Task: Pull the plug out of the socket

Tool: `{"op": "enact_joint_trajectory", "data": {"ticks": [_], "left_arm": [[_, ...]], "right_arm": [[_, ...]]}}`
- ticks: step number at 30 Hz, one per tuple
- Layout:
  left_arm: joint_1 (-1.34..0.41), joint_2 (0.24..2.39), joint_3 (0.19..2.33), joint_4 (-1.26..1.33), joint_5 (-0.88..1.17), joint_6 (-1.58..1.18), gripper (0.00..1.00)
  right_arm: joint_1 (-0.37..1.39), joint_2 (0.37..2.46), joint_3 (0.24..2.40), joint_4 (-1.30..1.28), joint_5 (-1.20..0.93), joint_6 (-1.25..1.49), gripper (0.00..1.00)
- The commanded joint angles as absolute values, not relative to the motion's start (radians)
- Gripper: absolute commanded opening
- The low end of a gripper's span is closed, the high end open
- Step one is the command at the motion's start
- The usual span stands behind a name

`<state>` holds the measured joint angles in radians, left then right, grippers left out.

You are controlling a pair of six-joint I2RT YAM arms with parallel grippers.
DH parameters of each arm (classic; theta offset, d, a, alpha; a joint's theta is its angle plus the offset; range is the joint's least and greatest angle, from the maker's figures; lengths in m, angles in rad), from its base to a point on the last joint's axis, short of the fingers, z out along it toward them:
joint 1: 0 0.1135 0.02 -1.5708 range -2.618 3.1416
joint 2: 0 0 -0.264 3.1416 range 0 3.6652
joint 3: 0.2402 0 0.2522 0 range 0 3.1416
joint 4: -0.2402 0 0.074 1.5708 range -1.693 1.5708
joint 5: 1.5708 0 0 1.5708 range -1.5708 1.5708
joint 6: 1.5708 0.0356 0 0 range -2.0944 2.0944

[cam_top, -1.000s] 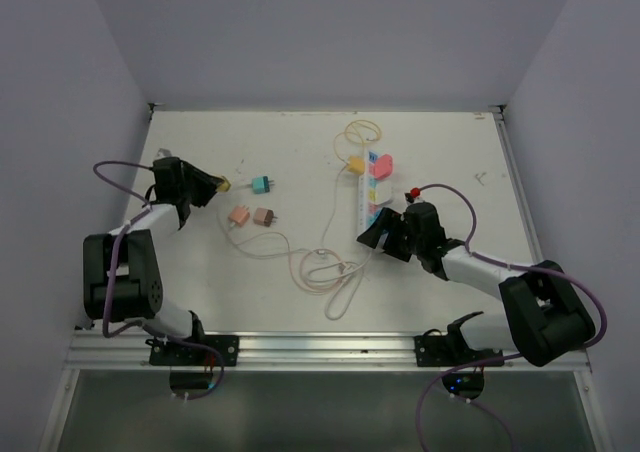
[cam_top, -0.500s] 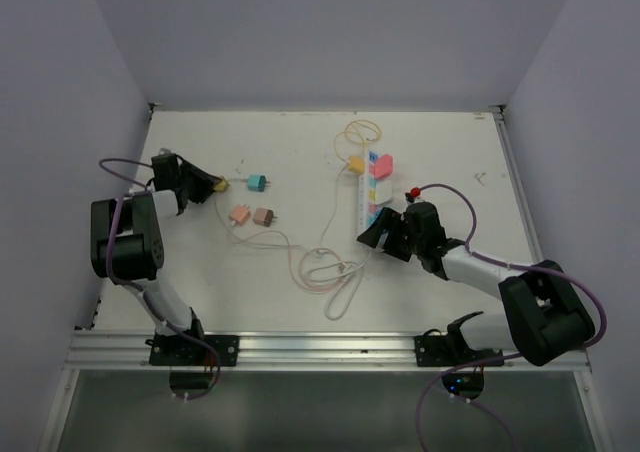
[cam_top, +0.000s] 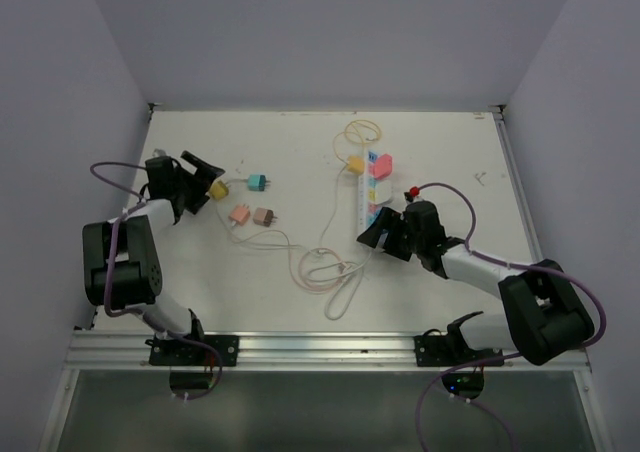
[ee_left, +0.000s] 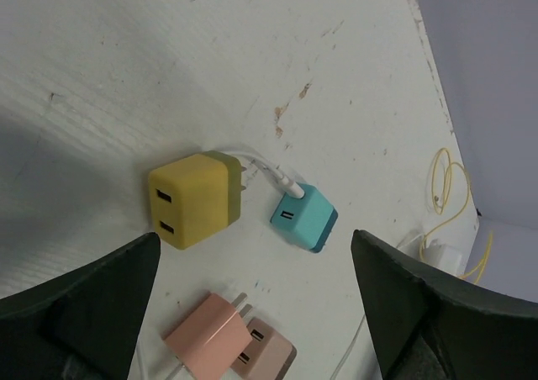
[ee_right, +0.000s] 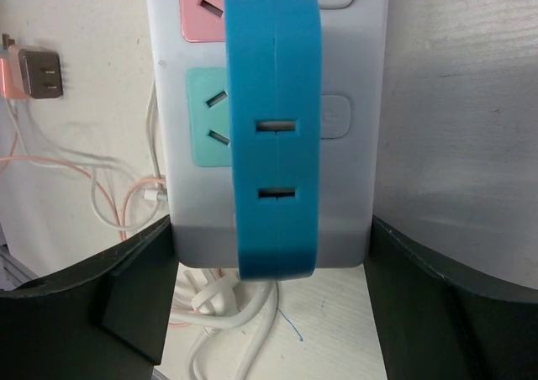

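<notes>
Your right arm's fingers sit flush against both long sides of the power strip, pinching its near end. That strip lies right of centre on the surface, running lengthwise away from the arms. It's smooth white plastic with square pastel outlet faces. You've got a pink face at the top of the wrist view and a teal face with angled slots below it.

Seated on the strip is the blue plug, a glossy block with rounded ends, a seam down its middle and two narrow slots across that seam. Thin white and peach cords curl off the strip's left side.

Over on the left, your left arm's fingers are spread wide and hold nothing. Between them on the scuffed white surface sits a yellow cube charger, olive at the back, with two ports on its face and metal prongs. Just beside it is a teal cube charger with one port, and a white cable runs up to it. Nearer you, a pink charger and a dusty-rose charger lie close together.
</notes>
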<state>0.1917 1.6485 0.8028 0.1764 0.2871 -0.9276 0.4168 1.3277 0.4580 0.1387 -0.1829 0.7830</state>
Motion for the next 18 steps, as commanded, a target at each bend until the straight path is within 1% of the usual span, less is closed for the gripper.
{"op": "enact_joint_trajectory", "data": {"ticks": [1, 5, 8, 15, 18], "left_arm": [[0.192, 1.528, 0.81, 0.121, 0.242, -0.92, 0.99], [0.14, 1.454, 0.847, 0.058, 0.184, -0.888, 1.0], [0.017, 1.427, 0.894, 0.017, 0.109, -0.841, 0.99], [-0.17, 1.499, 0.968, 0.026, 0.08, -0.856, 1.0], [-0.248, 1.581, 1.017, 0.037, 0.08, -0.873, 1.0]], "right_arm": [[0.402, 1.385, 0.431, -0.094, -0.164, 0.739, 0.0], [0.4, 1.393, 0.449, -0.112, -0.193, 0.706, 0.0], [0.402, 1.404, 0.471, -0.152, -0.218, 0.669, 0.0], [0.402, 1.451, 0.497, -0.16, -0.299, 0.615, 0.0], [0.402, 1.473, 0.5, -0.14, -0.336, 0.604, 0.0]]}}
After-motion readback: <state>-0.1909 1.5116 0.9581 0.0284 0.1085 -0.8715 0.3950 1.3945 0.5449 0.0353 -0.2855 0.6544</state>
